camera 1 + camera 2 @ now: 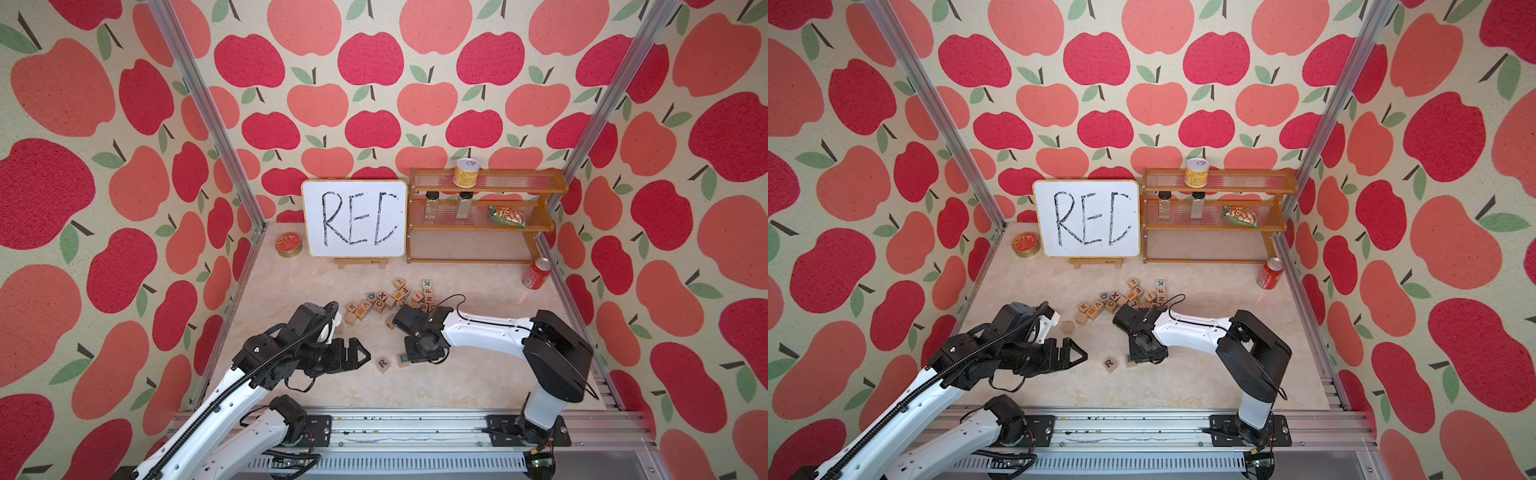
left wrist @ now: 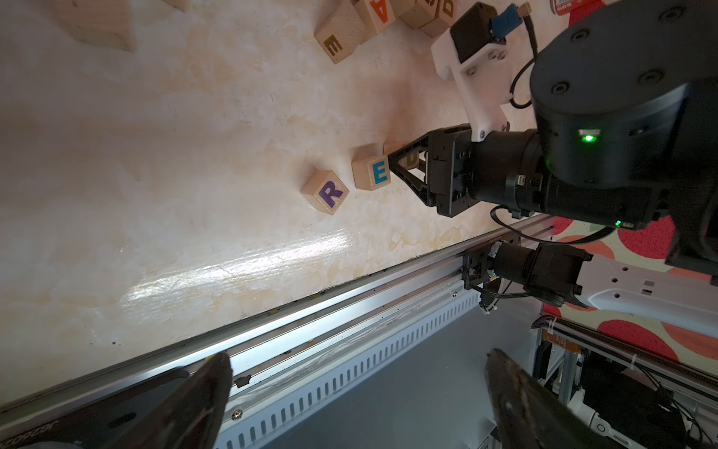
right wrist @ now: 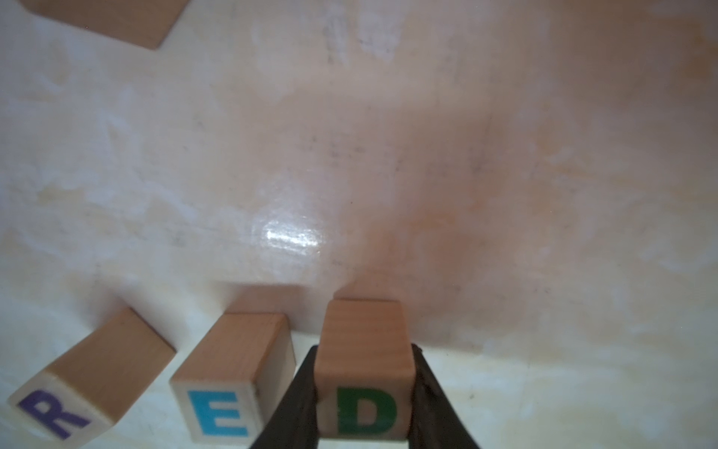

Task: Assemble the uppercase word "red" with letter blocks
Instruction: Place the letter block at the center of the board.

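— Where was the light-wood cube with the green D (image 3: 363,408)?
— Clamped between the right gripper's (image 3: 365,350) jaws, just beside the light-wood cube with the blue E (image 2: 377,177); the light-wood cube with the purple R (image 2: 330,192) sat on that one's other side.
— The left gripper (image 2: 356,353)?
— Jaws spread wide, empty.

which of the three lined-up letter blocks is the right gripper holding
The green D block, clamped in the right gripper at the row's end; the purple R block and blue E block sit free.
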Controlling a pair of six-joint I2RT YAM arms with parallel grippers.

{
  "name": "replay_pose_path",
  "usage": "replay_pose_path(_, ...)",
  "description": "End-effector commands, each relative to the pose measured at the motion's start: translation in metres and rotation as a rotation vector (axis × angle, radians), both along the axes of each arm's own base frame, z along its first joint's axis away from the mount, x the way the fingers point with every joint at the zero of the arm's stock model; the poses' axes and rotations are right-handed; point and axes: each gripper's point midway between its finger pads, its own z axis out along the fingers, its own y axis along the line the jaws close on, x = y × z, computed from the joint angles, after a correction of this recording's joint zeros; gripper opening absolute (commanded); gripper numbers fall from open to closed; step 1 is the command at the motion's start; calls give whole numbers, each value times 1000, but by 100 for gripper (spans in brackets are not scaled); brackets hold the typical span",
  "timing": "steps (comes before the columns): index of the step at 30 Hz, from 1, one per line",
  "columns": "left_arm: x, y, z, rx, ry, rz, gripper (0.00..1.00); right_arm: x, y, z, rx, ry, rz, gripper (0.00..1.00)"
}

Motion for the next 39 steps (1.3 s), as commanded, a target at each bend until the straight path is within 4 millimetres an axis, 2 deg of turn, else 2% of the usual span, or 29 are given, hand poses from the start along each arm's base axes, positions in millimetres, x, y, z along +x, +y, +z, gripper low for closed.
replay_pose_path(1,1,3,-6,15,-2,3,100,-1,-6,0,-31,8,0,30)
replay_pose_path(5,0,3,-6,13,-1,5,100,-5,-6,0,-26,13,-15,26)
replay_pose_path(18,-3,4,-9,15,3,-4,100,-14,-4,-6,-29,25,-38,27)
replay_pose_path(34,-5,5,-11,11,3,-5,100,-10,-3,13,-20,-12,-22,45)
replay_pose_path(39,-4,4,-13,11,7,-5,100,-7,-1,22,-8,-25,-15,45)
